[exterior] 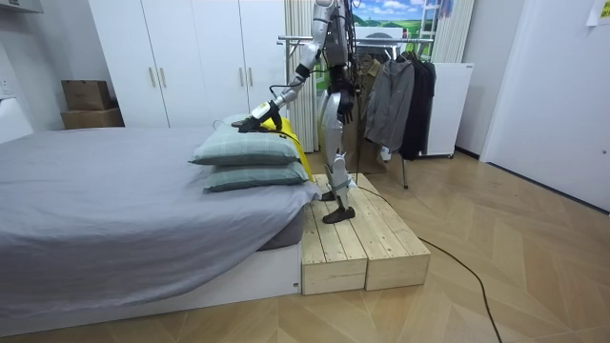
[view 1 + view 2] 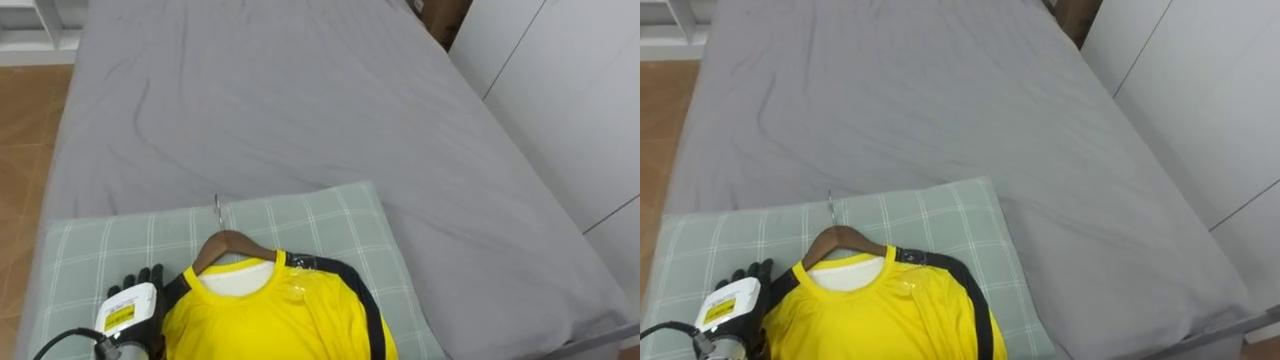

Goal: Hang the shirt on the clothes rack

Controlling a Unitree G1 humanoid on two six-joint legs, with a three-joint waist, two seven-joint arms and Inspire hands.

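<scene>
Pickup step: the garment is not yet lifted. A yellow shirt (image 2: 270, 315) with dark sleeve stripes is mounted on a wooden hanger (image 2: 232, 245) and lies flat on a checked green pillow (image 2: 320, 220) at the near end of the grey bed (image 2: 300, 100). The metal hook (image 2: 218, 212) of the hanger points toward the far end of the bed and rests on the pillow.

Left hand (image 2: 135, 295): positioned at the near left, against the left shoulder of the shirt. Whether it is apart or clamped on the shirt or hanger cannot be told. Right hand (image 1: 345, 108): hangs at the robot's side, well apart from the shirt; its state cannot be told either.

Robot position: standing on a wooden platform (image 1: 353, 243) beside the bed, left arm extended over the pillow. A clothes rack (image 1: 400, 86) carrying dark garments stands behind the robot, at the room view's right.

Judged requirement for the next move:
1. Secure a firm hold on the hanger, preferably near its neck, not on the cloth alone, so the shirt does not slide off.
2. Lift clear of the pillow with the hook kept upright.
3. Turn toward the rack and set the hook over the rail.
</scene>
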